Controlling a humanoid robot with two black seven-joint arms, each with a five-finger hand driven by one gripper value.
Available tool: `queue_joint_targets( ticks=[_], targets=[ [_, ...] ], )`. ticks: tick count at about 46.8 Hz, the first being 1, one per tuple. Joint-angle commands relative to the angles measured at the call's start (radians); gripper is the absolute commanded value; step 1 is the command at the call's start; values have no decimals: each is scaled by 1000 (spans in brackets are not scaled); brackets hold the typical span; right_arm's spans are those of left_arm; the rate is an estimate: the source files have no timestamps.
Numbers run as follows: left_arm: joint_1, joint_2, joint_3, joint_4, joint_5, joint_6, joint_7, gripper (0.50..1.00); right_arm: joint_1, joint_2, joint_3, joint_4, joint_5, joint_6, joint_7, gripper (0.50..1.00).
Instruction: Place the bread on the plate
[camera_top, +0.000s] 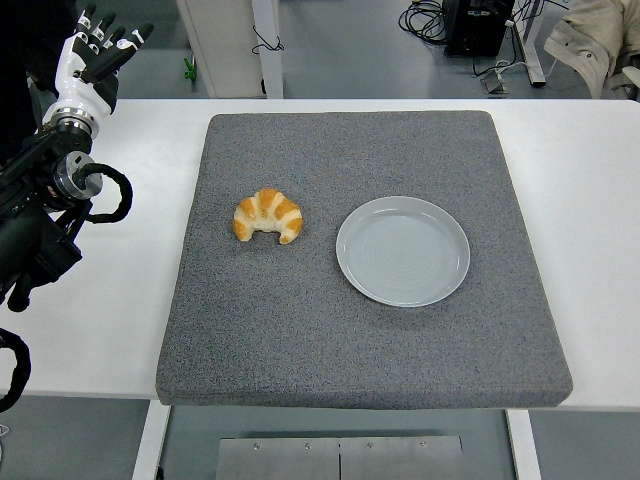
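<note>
A golden croissant (268, 216) lies on the grey mat (360, 330), left of centre. A light grey-blue plate (402, 251) sits empty on the mat just right of the bread, a small gap between them. My left hand (100, 50) is raised at the far left, above the table's back-left corner, well away from the croissant. Its fingers are spread and hold nothing. My right arm does not show.
The mat covers most of the white table (590, 200). Beyond the far edge are table legs, cables and a black box on the floor. A beige jacket (590, 40) shows at the top right.
</note>
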Motion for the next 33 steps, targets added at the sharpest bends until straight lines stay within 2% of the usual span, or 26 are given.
queue_joint_targets(
  ticks=[1,33],
  targets=[
    [0,0,1,0,0,1,0,971,0,0,0,0,2,0,0,1000],
    [-2,-5,19,0,5,0,-2,971,1,0,0,0,0,0,0,1000]
  ],
)
